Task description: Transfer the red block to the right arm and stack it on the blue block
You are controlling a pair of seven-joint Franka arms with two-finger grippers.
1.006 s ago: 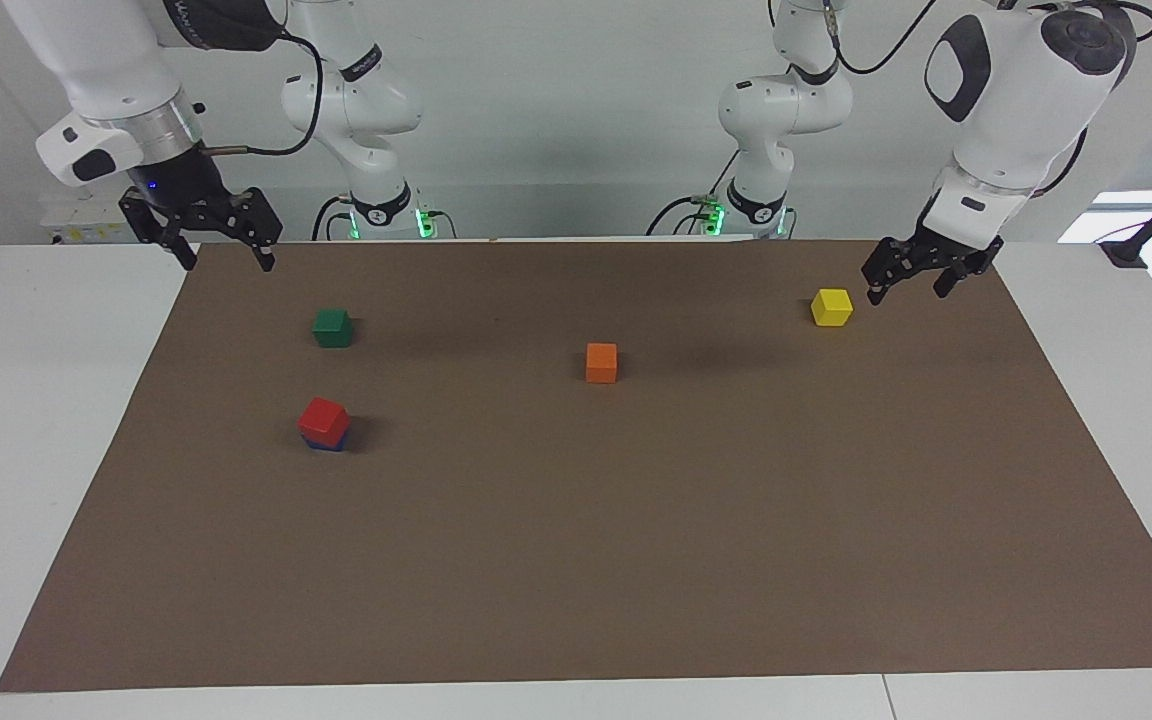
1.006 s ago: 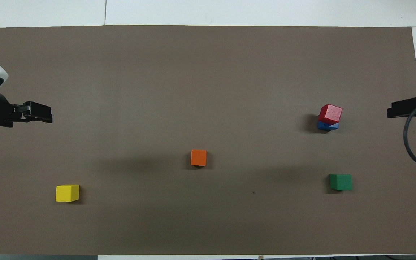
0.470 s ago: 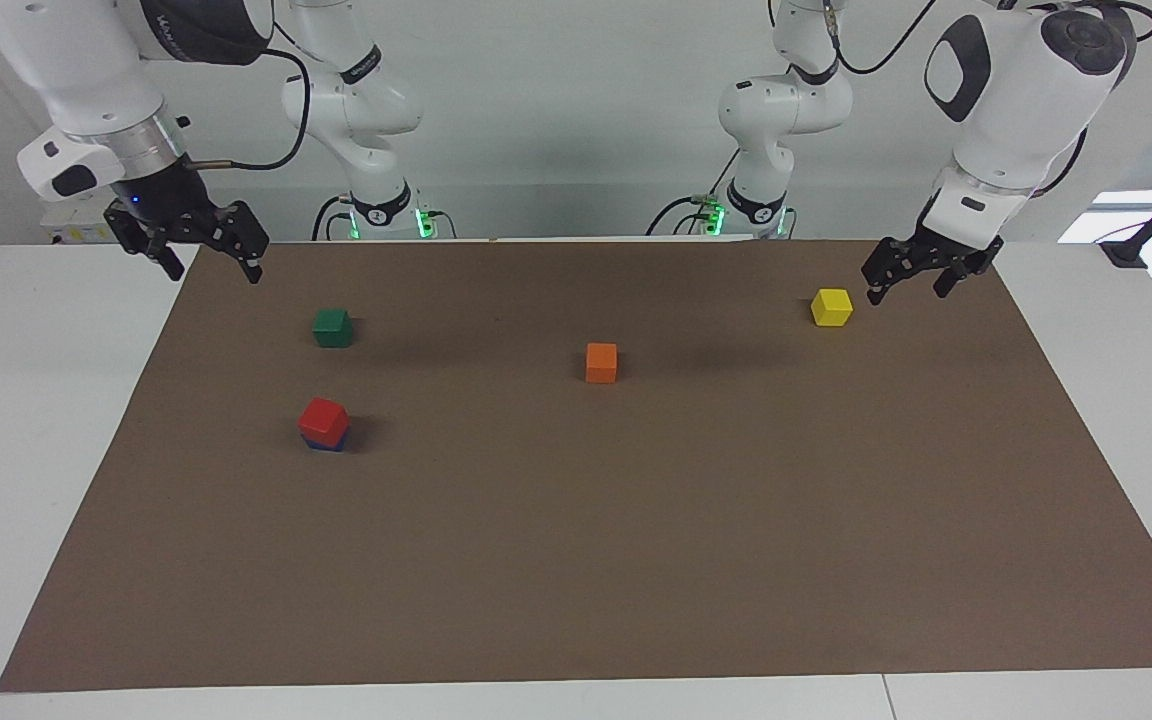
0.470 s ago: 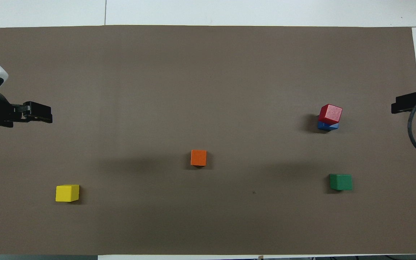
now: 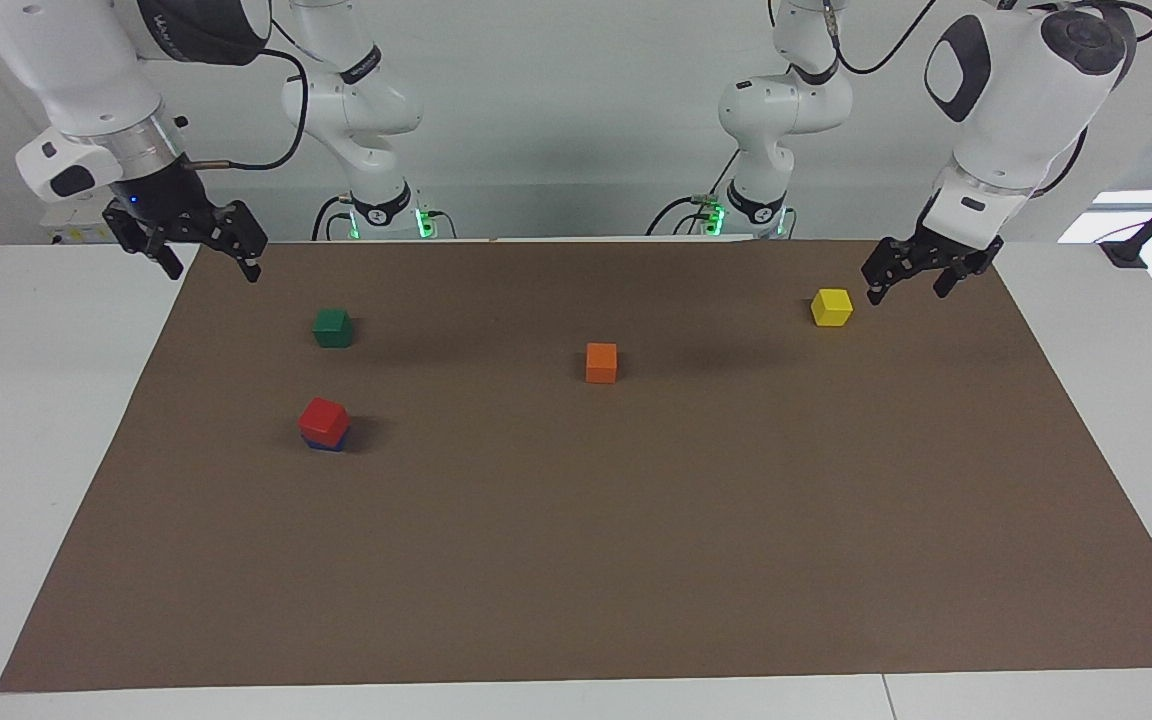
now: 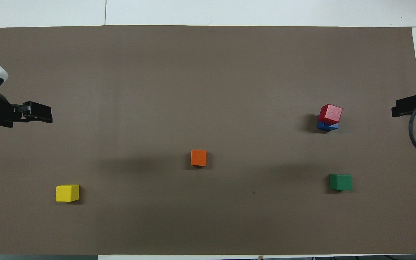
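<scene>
The right arm's black two-finger gripper (image 5: 204,258), spread wide with nothing between its fingers, hangs over the edge of the brown paper mat (image 5: 636,560) at the right arm's end of the table. Over the last second it has moved only slightly outward at the mat's edge; in the last half second it has barely shifted, so the retreat looks finished. The small bright red wooden cube (image 5: 324,418) sits on the small dark blue cube (image 5: 327,443), slightly twisted against it and unmoved while the gripper moved. The stack therefore seems stable, and the task looks complete. The left arm's black gripper (image 5: 908,281) waits, also spread and empty, over the mat beside the yellow cube (image 5: 832,306); it has not moved.
</scene>
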